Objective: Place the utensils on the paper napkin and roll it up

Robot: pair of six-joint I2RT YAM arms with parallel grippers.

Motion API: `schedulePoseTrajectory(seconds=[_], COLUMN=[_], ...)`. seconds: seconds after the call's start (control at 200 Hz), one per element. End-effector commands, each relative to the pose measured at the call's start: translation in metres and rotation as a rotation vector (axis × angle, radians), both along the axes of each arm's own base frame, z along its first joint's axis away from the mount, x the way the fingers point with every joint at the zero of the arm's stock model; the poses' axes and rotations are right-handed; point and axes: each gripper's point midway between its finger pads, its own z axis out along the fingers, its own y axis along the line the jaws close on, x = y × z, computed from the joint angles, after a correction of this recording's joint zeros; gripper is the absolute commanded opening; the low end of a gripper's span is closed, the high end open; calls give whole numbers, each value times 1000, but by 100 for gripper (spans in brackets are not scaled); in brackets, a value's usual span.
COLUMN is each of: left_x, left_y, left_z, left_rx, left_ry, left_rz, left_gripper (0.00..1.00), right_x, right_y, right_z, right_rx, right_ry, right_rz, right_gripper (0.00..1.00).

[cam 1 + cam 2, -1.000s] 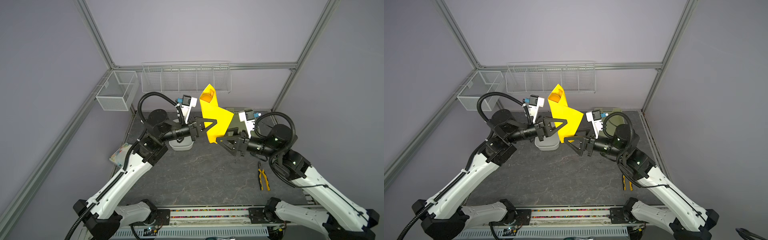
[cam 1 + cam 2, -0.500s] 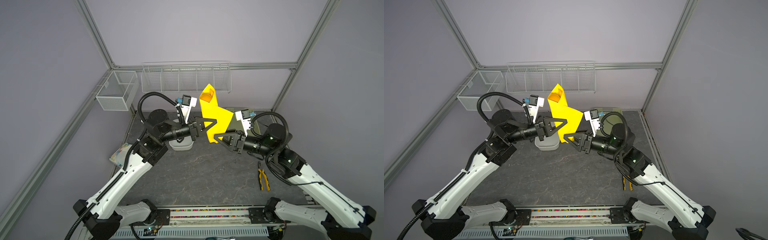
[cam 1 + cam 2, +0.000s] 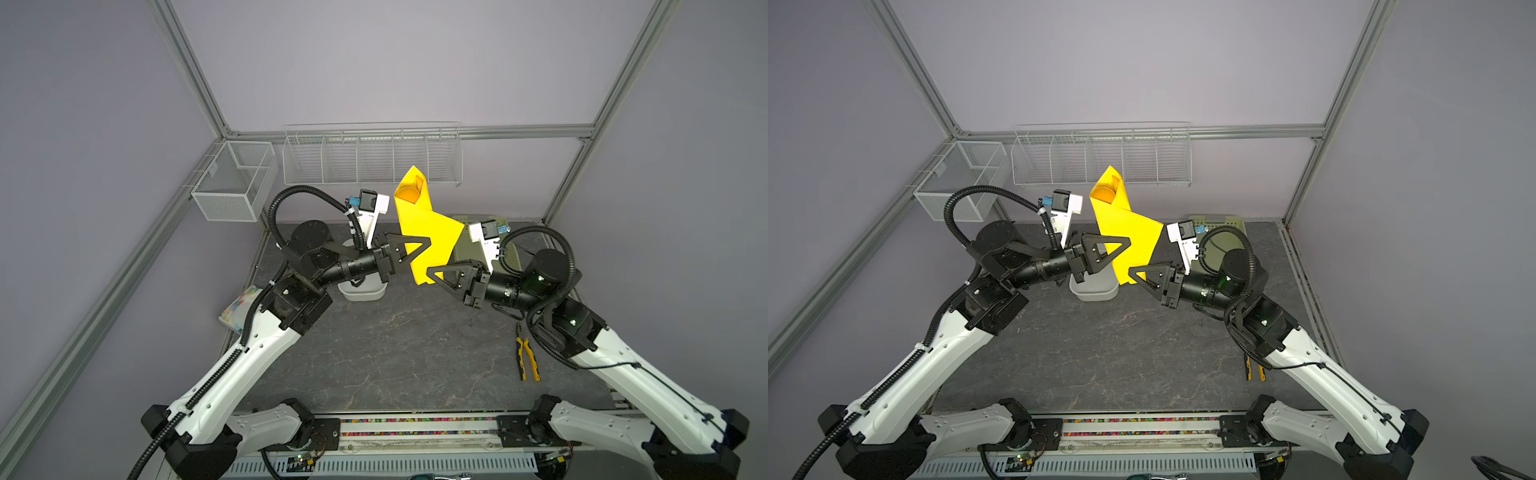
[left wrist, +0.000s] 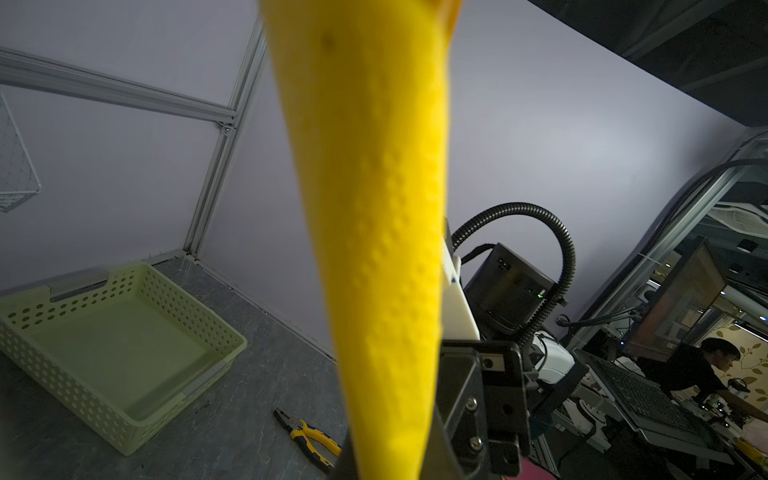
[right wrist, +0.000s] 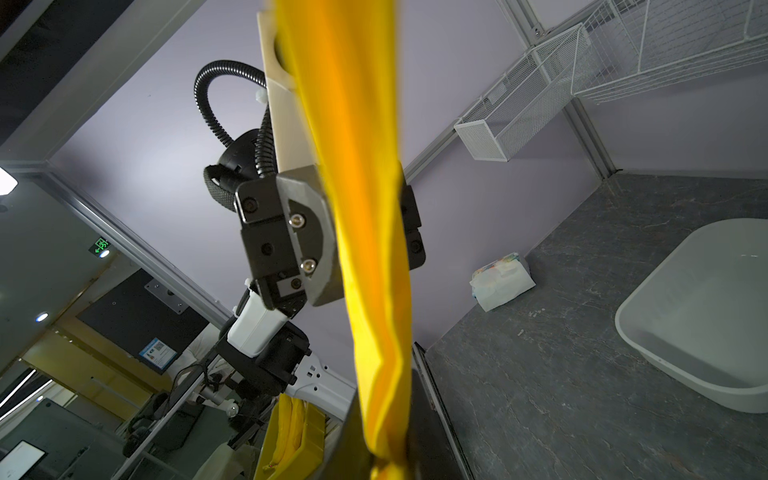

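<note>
The paper napkin (image 3: 422, 222) is off the table, rolled into a tube that stands nearly upright between the two arms. The left gripper (image 3: 427, 242) is pinched on its middle, and the right gripper (image 3: 430, 272), just below it, is pressed together on the roll's lower end. Above both grippers the tube's open top shows the round orange bowl of one of the utensils (image 3: 407, 194); the rest of them is hidden inside the paper. Under the left gripper a white tub (image 5: 648, 332) sits on the table, its bare floor in view. Behind the right gripper lies a green perforated basket (image 4: 137, 272), only its own floor showing.
</note>
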Motion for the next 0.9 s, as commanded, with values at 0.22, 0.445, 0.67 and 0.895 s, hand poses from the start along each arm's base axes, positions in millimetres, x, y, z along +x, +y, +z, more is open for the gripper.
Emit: schedulePoseTrajectory(seconds=[0.22, 0.445, 0.67, 0.895], left_x=[-6, -18, -19, -18], left_y=[10, 4, 0, -3], left_z=[19, 22, 23, 21], left_rx=[-89, -131, -137, -134], left_ry=[-25, -7, 11, 25], left_rz=[8, -99, -133, -149], left_gripper=[38, 39, 37, 25], right_x=[-14, -23, -37, -40], right_y=[-6, -8, -5, -4], right_z=[17, 26, 28, 26], right_rx=[39, 58, 60, 40], right_ry=[-114, -175, -217, -227], right_rz=[21, 55, 133, 144], right_gripper=[6, 6, 6, 6])
